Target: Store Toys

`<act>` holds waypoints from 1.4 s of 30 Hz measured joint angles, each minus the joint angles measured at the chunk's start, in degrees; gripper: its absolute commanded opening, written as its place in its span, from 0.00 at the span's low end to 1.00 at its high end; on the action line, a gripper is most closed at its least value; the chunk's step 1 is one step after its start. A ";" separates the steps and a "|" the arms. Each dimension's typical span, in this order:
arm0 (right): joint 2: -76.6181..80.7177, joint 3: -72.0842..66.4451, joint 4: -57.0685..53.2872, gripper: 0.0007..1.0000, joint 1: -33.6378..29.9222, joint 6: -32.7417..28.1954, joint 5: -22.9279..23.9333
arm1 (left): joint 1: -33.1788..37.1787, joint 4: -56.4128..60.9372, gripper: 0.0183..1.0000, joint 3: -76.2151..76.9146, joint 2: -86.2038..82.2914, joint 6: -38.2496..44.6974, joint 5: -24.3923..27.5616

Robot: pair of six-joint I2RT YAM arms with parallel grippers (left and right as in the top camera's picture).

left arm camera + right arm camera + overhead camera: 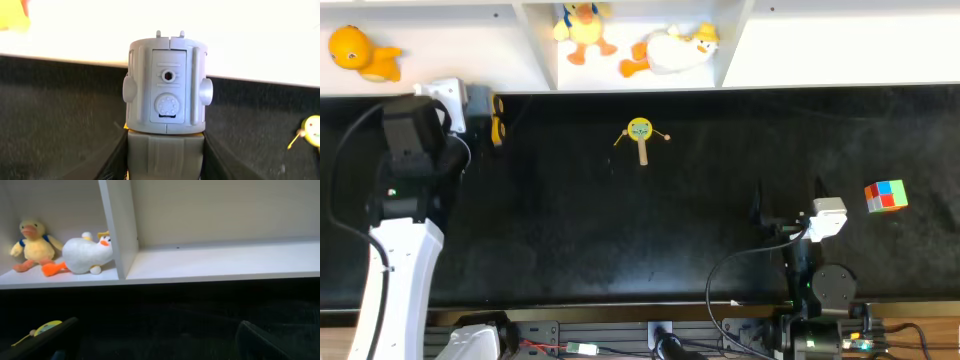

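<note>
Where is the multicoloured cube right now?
Top view: the multicoloured cube sits on the black table at far right, just right of the right gripper, not touching it.

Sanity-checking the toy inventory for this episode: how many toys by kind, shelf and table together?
Ducks: 3 (orange duck, yellow duck, white duck, all on the shelf)
Grey robot toy: 1
Rattle drum: 1
Coloured cube: 1
Total: 6
</note>
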 measured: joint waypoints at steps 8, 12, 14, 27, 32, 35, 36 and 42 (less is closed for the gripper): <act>0.00 0.00 -0.02 1.00 0.00 0.02 -0.02 | 0.00 -0.02 0.35 4.35 4.63 0.00 0.00; 0.00 0.00 -0.02 1.00 0.00 0.02 0.00 | 0.00 -0.02 0.35 6.32 7.23 0.00 0.00; 0.00 0.00 -0.02 1.00 0.00 0.04 0.02 | 0.00 -0.02 0.35 7.37 8.39 0.00 0.00; 0.00 0.00 0.00 1.00 0.00 0.02 0.00 | 0.00 0.72 0.35 13.14 16.04 0.00 0.00; 0.00 0.00 0.00 1.00 0.00 0.02 0.00 | 0.00 1.66 0.35 15.06 18.80 0.00 0.02; 0.00 0.00 0.00 1.00 0.00 0.02 0.00 | 0.00 2.16 0.35 15.74 19.82 0.00 0.00; 0.00 0.00 0.00 1.00 0.00 0.00 0.00 | 0.00 2.40 0.35 15.82 20.04 0.00 0.00; 0.00 0.00 0.00 1.00 0.00 0.02 -0.02 | 0.00 4.09 0.36 16.09 21.18 0.00 0.00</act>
